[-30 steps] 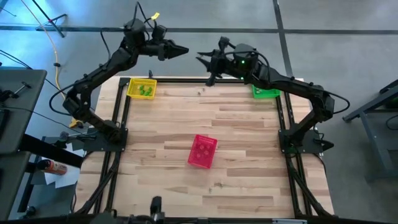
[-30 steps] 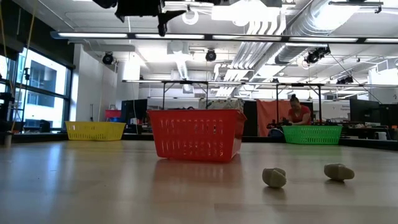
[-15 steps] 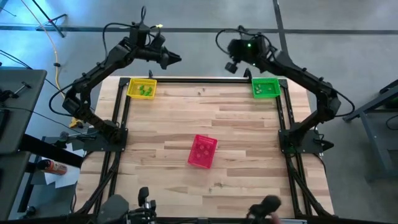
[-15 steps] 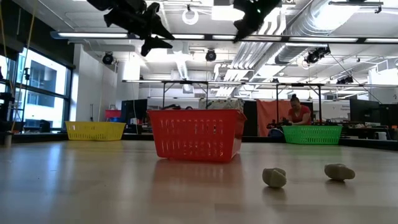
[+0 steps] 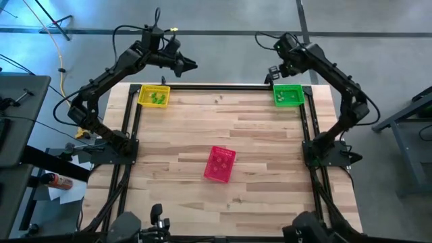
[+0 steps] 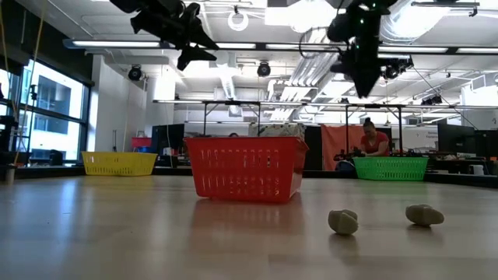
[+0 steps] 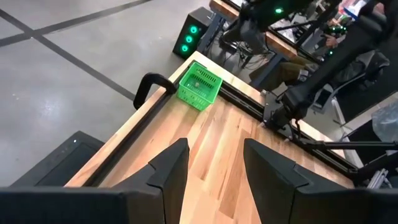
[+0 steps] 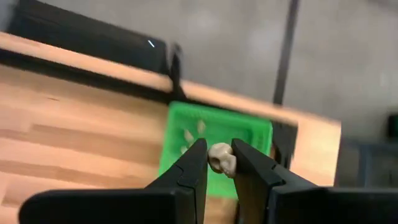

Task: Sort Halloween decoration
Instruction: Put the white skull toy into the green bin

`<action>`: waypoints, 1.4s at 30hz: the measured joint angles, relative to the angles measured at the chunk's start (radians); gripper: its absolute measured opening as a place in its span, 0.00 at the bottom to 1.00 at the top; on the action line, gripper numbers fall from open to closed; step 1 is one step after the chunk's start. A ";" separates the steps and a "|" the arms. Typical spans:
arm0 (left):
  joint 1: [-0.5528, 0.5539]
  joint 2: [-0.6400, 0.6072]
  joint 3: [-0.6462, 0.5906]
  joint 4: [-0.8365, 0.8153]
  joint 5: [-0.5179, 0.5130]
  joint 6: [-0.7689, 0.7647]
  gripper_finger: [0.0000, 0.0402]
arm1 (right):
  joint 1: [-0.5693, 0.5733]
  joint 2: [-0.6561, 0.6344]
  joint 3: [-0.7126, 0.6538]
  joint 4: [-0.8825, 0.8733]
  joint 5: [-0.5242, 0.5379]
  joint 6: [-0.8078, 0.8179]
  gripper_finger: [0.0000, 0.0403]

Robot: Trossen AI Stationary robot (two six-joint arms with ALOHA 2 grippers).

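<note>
My right gripper point(image 5: 275, 73) hangs over the green basket point(image 5: 289, 95) at the table's far right corner, shut on a small pale, skull-like trinket point(image 8: 222, 159). A few pale trinkets point(image 8: 189, 134) lie in that basket. My left gripper point(image 5: 190, 65) stands open, with nothing between its fingers, high beyond the table's far edge, right of the yellow basket point(image 5: 154, 96), which holds green trinkets. Two more pale trinkets point(image 6: 343, 222) point(image 6: 424, 215) lie on the bare tabletop. The pink basket point(image 5: 220, 163) stands mid-table. My right gripper pinches the pale trinket's two sides point(image 8: 216, 160) between its two fingers, near their free ends. The fingers slant steeply down from above. The trinket is lifted clear, high over the green basket's open top point(image 8: 214, 134).
Black frame rails point(image 5: 202, 86) run along the table's far edge and both sides. A person point(image 6: 373, 142) sits in the room behind the green basket point(image 6: 391, 167). Wide bare wood lies between the baskets.
My right gripper has swung from the middle of the far edge toward the table's right edge until it is over the green basket, sinking, rolling and tipping from level to steeply down. My left gripper first dipped and tipped down a little, then kept still.
</note>
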 joint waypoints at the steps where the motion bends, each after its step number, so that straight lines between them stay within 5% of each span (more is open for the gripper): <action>1: 0.000 0.000 0.000 -0.003 0.000 0.007 0.36 | -0.012 0.011 0.000 -0.025 0.000 0.037 0.15; 7: -0.004 0.000 0.000 -0.043 0.002 0.027 0.36 | -0.051 0.124 -0.001 -0.152 -0.016 0.142 0.15; 19: -0.004 0.001 0.000 -0.130 0.002 0.070 0.36 | -0.099 0.382 -0.002 -0.142 -0.058 0.073 0.15; 42: -0.005 0.001 0.000 -0.119 -0.027 0.049 0.36 | -0.225 0.321 -0.231 0.169 -0.215 0.060 0.15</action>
